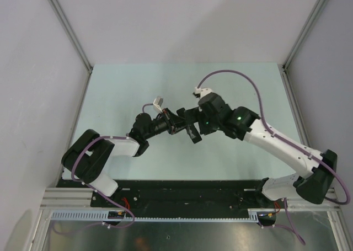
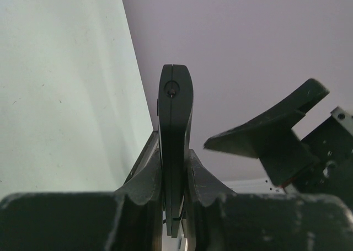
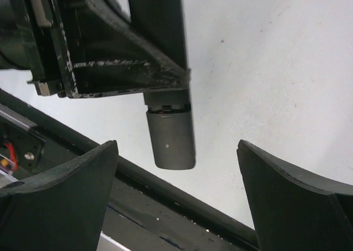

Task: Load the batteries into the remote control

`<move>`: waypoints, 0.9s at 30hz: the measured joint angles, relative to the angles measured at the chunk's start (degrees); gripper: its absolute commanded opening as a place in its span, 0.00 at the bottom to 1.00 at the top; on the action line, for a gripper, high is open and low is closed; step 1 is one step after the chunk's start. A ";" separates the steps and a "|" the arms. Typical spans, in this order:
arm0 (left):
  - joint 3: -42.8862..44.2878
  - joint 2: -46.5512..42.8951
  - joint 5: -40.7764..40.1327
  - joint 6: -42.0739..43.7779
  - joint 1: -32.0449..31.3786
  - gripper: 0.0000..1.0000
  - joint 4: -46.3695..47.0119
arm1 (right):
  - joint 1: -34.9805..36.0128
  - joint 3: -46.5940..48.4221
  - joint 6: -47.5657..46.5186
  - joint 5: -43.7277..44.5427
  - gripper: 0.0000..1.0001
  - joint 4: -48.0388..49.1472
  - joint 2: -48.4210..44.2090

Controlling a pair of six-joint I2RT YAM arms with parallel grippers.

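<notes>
My left gripper [image 2: 175, 171] is shut on the remote control [image 2: 175, 124], a slim black bar that stands edge-on between its fingers. In the right wrist view the remote control [image 3: 171, 138] sticks out below the left gripper's fingers [image 3: 121, 52], its rounded end hanging above the table. A thin orange sliver [image 3: 163, 112] shows at a seam across it; otherwise the batteries are hidden. My right gripper [image 3: 176, 198] is open, its fingers spread wide either side of the remote's end and not touching it. In the top view both grippers, left [image 1: 172, 124] and right [image 1: 192, 128], meet mid-table.
The pale green table [image 1: 138, 91] lies under both arms, with grey enclosure walls at the sides and back. A black rail [image 3: 182, 190] runs along the table's near edge, just below the remote's end. One right finger [image 2: 270, 135] shows in the left wrist view.
</notes>
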 measured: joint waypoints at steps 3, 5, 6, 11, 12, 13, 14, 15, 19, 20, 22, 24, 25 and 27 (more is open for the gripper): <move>0.13 0.00 0.13 -0.04 -0.02 0.00 0.02 | -3.76 0.00 0.57 -2.01 0.93 0.33 -3.21; 0.35 0.00 0.46 -0.07 -0.02 0.00 0.00 | -7.48 0.00 1.29 -4.28 0.93 0.79 -5.86; 0.52 0.00 0.72 -0.09 -0.04 0.00 0.00 | -8.79 -0.11 1.49 -5.33 0.93 1.20 -6.84; 0.96 0.00 1.42 -0.20 -0.09 0.00 0.11 | -17.75 -5.86 4.17 -17.18 0.93 6.32 -12.11; 0.96 0.00 1.55 -0.22 -0.09 0.00 0.11 | -18.99 -7.23 4.74 -19.56 0.93 7.15 -12.50; 0.96 0.00 1.70 -0.24 -0.09 0.00 0.11 | -20.35 -8.90 5.42 -22.47 0.94 8.17 -12.79; 0.96 0.00 1.92 -0.39 -0.09 0.00 0.13 | -21.88 -10.93 6.34 -25.75 0.93 9.79 -12.90; 0.96 -0.02 2.08 -0.52 -0.09 0.00 0.11 | -22.86 -12.31 6.91 -28.26 0.94 10.82 -12.90; 0.96 -0.26 2.64 -1.11 -0.09 0.00 0.04 | -26.03 -17.73 9.60 -38.45 0.94 15.56 -12.90; 0.96 -0.50 2.73 -1.27 -0.09 0.00 0.02 | -26.47 -18.80 10.19 -40.35 0.94 16.76 -12.90; 0.96 -1.18 2.97 -1.60 -0.09 0.00 0.04 | -26.82 -20.61 11.13 -43.56 0.94 19.12 -12.94; 0.96 -1.95 3.17 -1.75 -0.09 0.00 0.11 | -26.95 -21.97 12.04 -46.05 0.94 21.66 -12.94; 0.96 -2.25 3.21 -1.90 -0.09 0.00 0.17 | -26.97 -22.67 12.52 -47.28 0.94 22.99 -12.94; 0.96 -2.75 3.61 -2.23 -0.09 0.00 0.39 | -26.99 -23.96 13.57 -49.44 0.93 25.70 -12.94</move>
